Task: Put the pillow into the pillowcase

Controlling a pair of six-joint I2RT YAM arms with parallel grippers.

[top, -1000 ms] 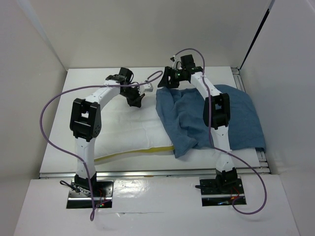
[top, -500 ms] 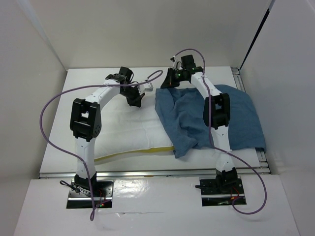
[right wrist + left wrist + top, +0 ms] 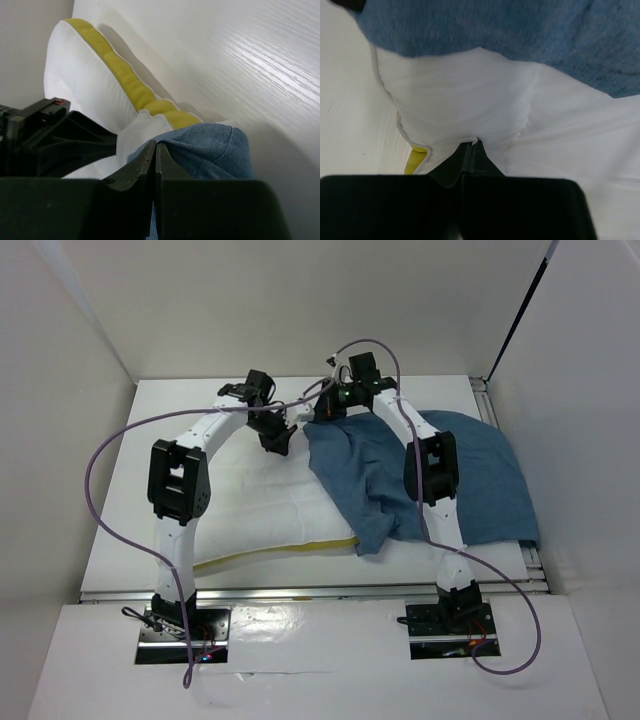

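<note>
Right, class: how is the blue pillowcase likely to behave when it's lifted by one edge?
Probably floppy: the pillowcase lies in deep wrinkles and folds. Likely light, since a small pinch by the right fingers bunches its edge. It would probably sag and drape, not hold its shape.

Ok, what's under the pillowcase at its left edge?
The pillow: its right end disappears beneath the pillowcase, white fabric showing up to the blue edge. How far it reaches, and whether it sits inside the case or only under it, the cloth hides.
</note>
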